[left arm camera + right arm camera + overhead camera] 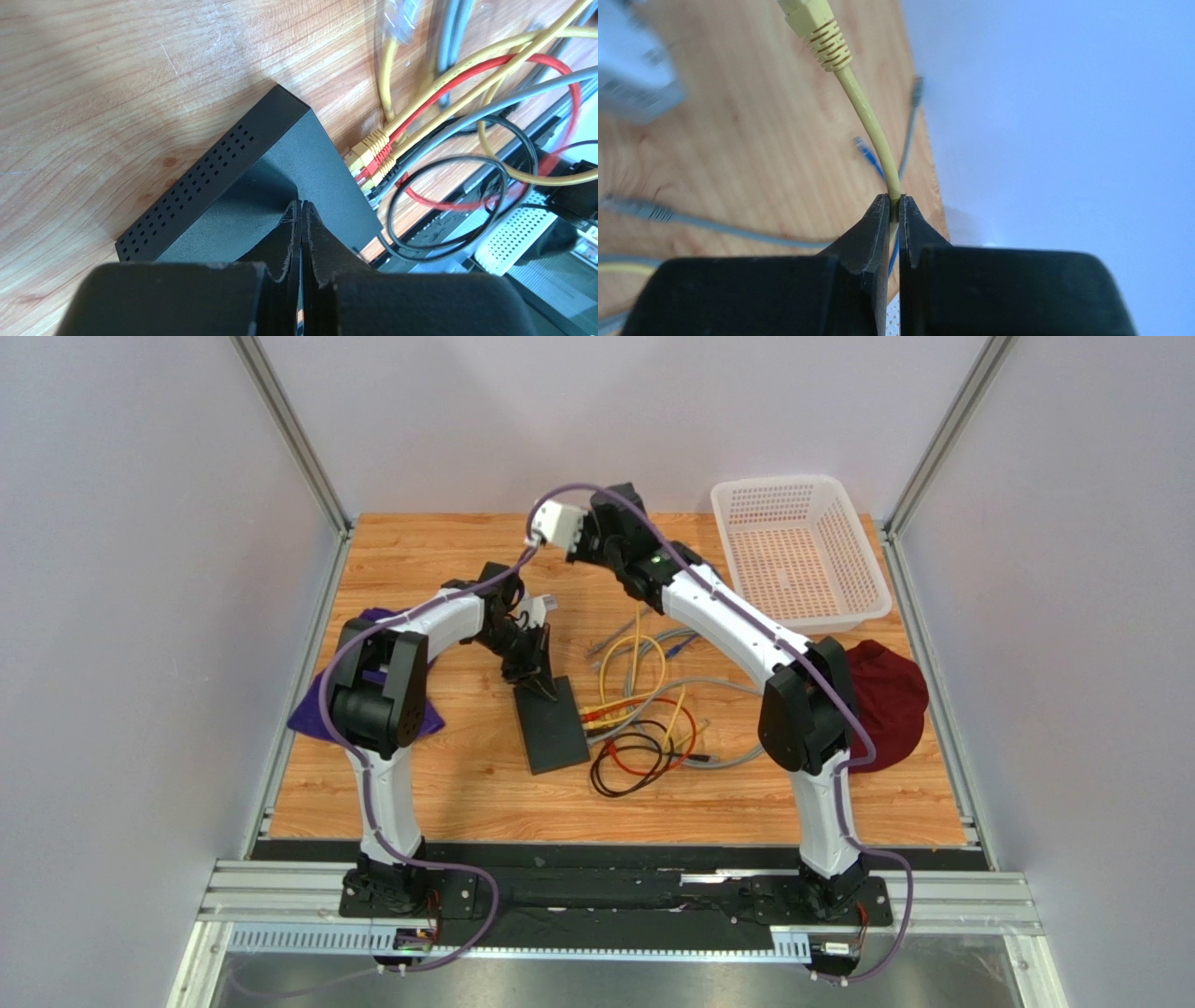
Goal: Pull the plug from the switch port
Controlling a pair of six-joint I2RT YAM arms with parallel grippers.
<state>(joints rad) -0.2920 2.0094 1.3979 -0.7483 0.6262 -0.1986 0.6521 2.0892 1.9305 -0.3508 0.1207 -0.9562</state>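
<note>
Now right hand [894, 201] pinches thin yellow cable [868, 119] below its free plug [814, 28], 12 o'clock of flat matte black switch [281, 157]; left hand [303, 210] closed empty, tips on switch.

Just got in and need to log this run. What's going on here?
The left end effector, shut, rests on the black switch, apparently pinning it down. The right end effector is shut on a yellow cable, held up in the air with its plug free of any port. Other yellow and red plugs sit in the switch.
</note>
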